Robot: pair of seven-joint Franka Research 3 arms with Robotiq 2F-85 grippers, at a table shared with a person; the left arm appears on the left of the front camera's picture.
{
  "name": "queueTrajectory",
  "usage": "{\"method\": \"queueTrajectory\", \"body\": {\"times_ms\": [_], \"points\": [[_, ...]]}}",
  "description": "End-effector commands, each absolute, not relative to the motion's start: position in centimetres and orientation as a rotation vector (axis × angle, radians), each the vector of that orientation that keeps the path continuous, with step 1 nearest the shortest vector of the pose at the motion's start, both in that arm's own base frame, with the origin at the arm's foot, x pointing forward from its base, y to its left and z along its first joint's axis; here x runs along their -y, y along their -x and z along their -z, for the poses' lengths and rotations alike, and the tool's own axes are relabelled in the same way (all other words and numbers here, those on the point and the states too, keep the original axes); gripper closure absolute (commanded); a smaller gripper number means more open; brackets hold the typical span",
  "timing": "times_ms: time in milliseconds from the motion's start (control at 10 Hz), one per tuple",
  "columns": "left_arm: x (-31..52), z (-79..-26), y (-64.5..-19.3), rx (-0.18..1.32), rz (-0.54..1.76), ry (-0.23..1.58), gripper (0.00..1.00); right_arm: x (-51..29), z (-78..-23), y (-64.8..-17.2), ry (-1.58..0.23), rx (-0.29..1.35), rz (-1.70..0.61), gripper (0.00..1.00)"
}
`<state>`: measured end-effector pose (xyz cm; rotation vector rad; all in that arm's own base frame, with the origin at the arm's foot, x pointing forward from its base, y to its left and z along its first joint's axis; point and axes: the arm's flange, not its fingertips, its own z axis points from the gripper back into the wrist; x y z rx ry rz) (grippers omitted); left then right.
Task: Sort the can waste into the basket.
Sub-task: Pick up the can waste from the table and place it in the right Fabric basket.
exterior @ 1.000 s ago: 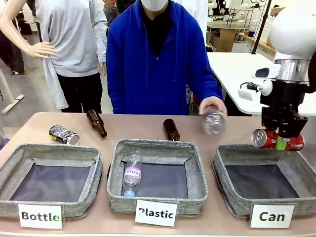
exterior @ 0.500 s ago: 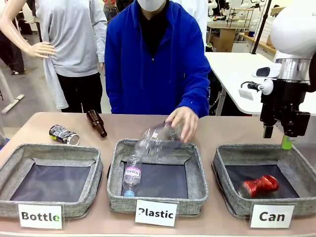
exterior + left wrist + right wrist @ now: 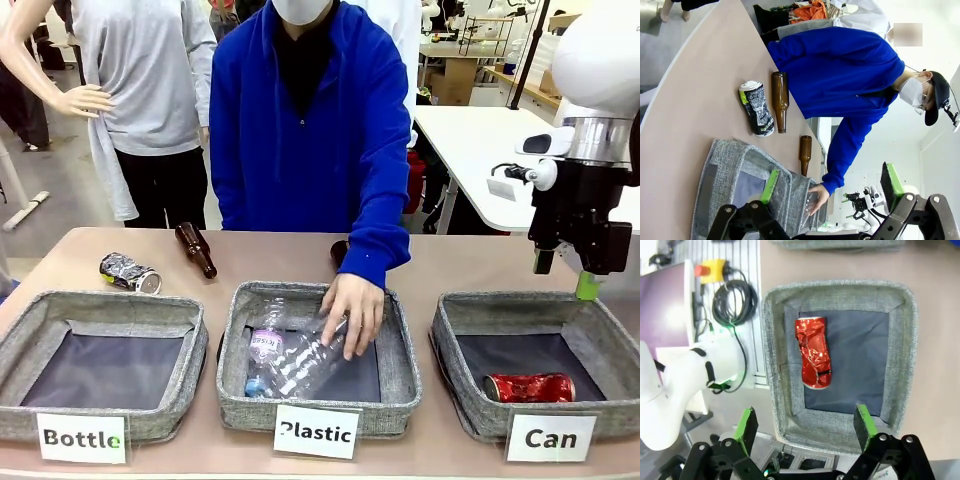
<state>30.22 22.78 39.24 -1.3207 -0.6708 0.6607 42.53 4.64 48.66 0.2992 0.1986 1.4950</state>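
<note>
The right gripper (image 3: 565, 275) hangs above the Can basket (image 3: 470, 420), jaws spread wide and empty; the red can (image 3: 530, 387) lies on its side on the basket's dark lining; the left gripper (image 3: 831, 182) is likewise spread, holding nothing; the silver can (image 3: 130, 273) lies on the table (image 3: 450, 260) behind the Bottle basket (image 3: 20, 340), near a brown bottle (image 3: 196, 249); a person's hand (image 3: 350, 312) rests on a clear bottle (image 3: 295, 365) in the Plastic basket (image 3: 235, 400).
</note>
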Motion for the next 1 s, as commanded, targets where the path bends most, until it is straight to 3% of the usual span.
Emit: {"method": "queueTrajectory", "body": {"times_ms": [0, 100, 300, 400, 700, 800, 900], "points": [[-22.8, -39.2, -30.0, 0.681, -0.638, 1.324, 0.0, -2.8, -50.1, -42.1, -0.511, -0.067, -1.266, 0.0], [-22.8, -39.2, -30.0, 0.681, -0.638, 1.324, 0.0, -0.5, -51.3, -41.4, -0.78, 0.08, -0.992, 0.0], [-22.8, -39.2, -30.0, 0.681, -0.638, 1.324, 0.0, 5.1, -52.4, -38.9, -1.296, 0.374, -0.101, 0.0], [-22.8, -39.2, -30.0, 0.681, -0.638, 1.324, 0.0, 7.5, -51.7, -37.3, -1.379, 0.551, 0.254, 0.0], [-22.8, -39.2, -30.0, 0.681, -0.638, 1.324, 0.0, 10.2, -49.7, -35.3, -1.537, 0.746, 0.709, 0.0], [-22.8, -39.2, -30.0, 0.681, -0.638, 1.324, 0.0, 11.4, -50.7, -35.4, -1.004, -0.062, -0.616, 0.0], [-22.8, -39.2, -30.0, 0.681, -0.638, 1.324, 0.0, 11.4, -50.7, -35.4, -1.004, -0.062, -0.616, 0.0]]}}
